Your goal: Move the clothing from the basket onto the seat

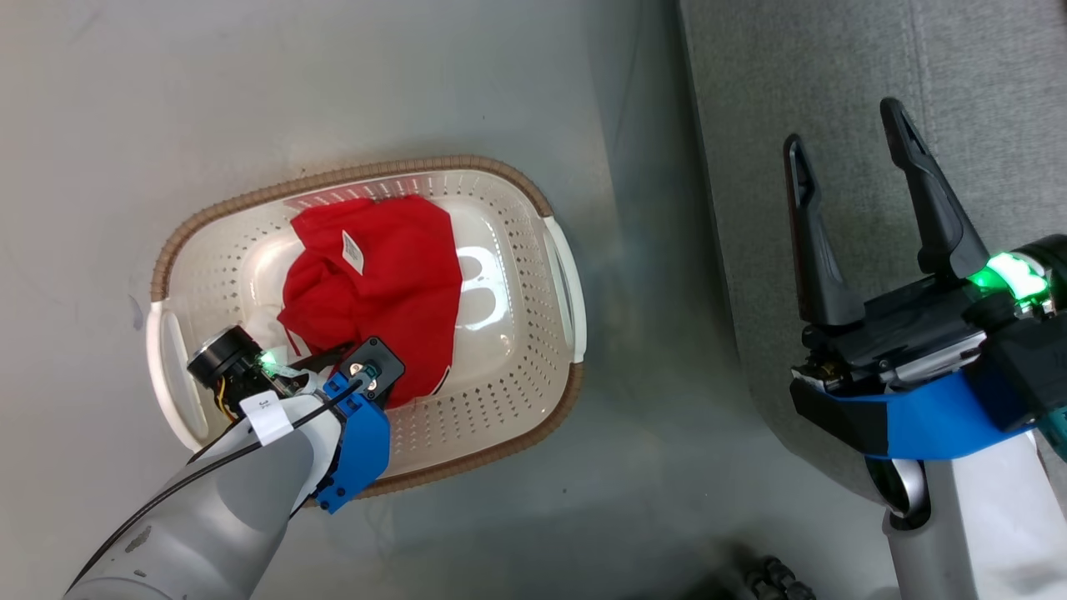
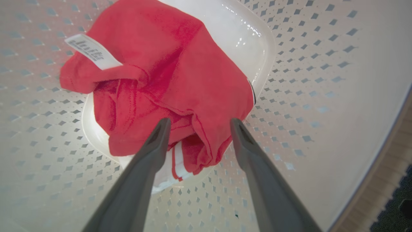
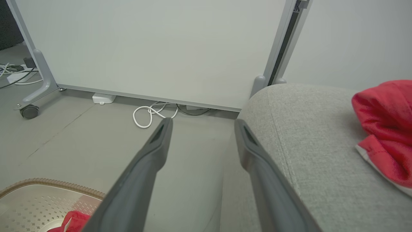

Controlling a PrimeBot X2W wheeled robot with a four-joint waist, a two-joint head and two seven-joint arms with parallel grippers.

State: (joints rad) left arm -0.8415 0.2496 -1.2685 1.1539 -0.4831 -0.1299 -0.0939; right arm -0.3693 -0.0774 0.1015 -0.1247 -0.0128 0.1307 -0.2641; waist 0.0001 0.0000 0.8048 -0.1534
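Observation:
A crumpled red garment [image 1: 375,283] with a white care tag lies inside the cream basket [image 1: 517,367] on the floor. My left gripper [image 2: 199,121] hangs open inside the basket, its fingers straddling the near edge of the red garment [image 2: 167,77] without closing on it. In the head view the left wrist [image 1: 333,392] covers the fingertips. My right gripper [image 1: 846,125] stands open and empty over the front edge of the grey seat [image 1: 984,75]. A second red garment with white trim [image 3: 386,129] rests on the seat [image 3: 315,145].
A white panel on castors [image 3: 145,48] stands behind, with a white cable [image 3: 151,114] and a power strip on the floor. The basket's brown rim [image 3: 48,185] sits just left of the seat. Bare grey floor [image 1: 650,275] separates basket and seat.

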